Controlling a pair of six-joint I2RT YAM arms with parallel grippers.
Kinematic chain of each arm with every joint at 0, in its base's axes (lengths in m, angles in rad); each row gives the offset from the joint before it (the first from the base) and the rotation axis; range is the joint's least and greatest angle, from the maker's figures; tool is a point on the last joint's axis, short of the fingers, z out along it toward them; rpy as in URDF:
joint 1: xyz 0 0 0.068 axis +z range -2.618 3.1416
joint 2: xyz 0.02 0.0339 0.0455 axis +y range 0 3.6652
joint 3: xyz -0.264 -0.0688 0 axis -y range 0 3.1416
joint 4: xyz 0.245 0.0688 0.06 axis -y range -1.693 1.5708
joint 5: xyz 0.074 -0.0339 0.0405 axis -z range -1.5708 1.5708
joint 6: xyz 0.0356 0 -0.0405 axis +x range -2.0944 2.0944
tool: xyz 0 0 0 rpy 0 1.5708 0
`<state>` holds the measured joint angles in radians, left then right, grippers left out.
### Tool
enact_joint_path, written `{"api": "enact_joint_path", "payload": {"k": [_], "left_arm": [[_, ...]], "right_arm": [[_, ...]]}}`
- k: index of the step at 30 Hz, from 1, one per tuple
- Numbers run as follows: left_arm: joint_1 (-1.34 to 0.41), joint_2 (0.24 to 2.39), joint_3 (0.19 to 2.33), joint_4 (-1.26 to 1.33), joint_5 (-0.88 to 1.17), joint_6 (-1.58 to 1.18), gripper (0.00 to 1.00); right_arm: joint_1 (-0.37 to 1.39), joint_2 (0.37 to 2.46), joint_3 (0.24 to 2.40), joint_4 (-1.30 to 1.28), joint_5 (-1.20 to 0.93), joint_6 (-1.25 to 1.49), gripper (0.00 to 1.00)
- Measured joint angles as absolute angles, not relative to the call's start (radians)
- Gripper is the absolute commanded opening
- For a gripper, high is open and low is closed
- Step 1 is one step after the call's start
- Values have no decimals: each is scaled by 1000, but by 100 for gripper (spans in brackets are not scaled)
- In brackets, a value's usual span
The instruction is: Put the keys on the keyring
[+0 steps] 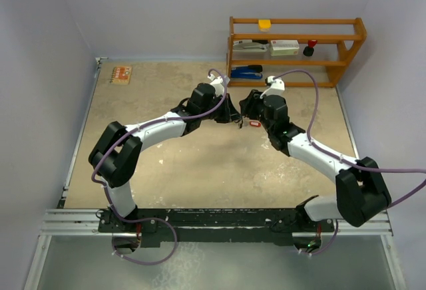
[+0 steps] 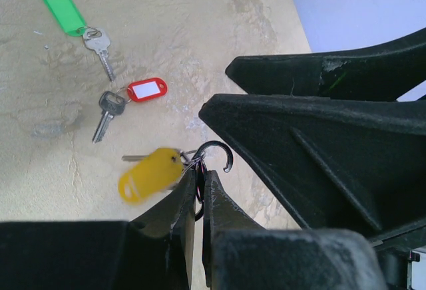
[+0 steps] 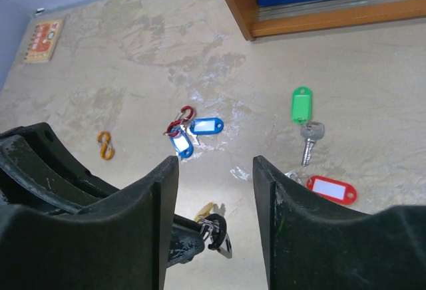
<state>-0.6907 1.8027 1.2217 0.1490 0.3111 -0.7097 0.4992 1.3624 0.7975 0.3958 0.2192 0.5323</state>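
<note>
Left gripper pinching black keyring, 1 blurred yellow-tagged key touching

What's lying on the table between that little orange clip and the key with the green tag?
Two blue-tagged keys bunched beside a small red clip lie between the orange clip and the green-tagged key, seen in the right wrist view.

yellow-tag key: on keyring | green-tag key, red-tag key: lying flat, loose

pale lilac walls, mottled beige table, wooden shelf behind
</note>
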Motion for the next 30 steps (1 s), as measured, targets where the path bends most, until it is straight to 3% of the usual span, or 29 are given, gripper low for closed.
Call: {"api": "enact_joint_path", "payload": {"k": [9,17,30], "left_arm": [[-691,1802,1222,149,310,-706,0],[-686,1795,1219,151,302,-704,0],[-648,1763,1177,195,283,-741,0]], "right_arm": [[499,1278,792,371,289,507,65],[499,1108,786,295,378,458,99],[498,1023,745,207,443,433,100]]}}
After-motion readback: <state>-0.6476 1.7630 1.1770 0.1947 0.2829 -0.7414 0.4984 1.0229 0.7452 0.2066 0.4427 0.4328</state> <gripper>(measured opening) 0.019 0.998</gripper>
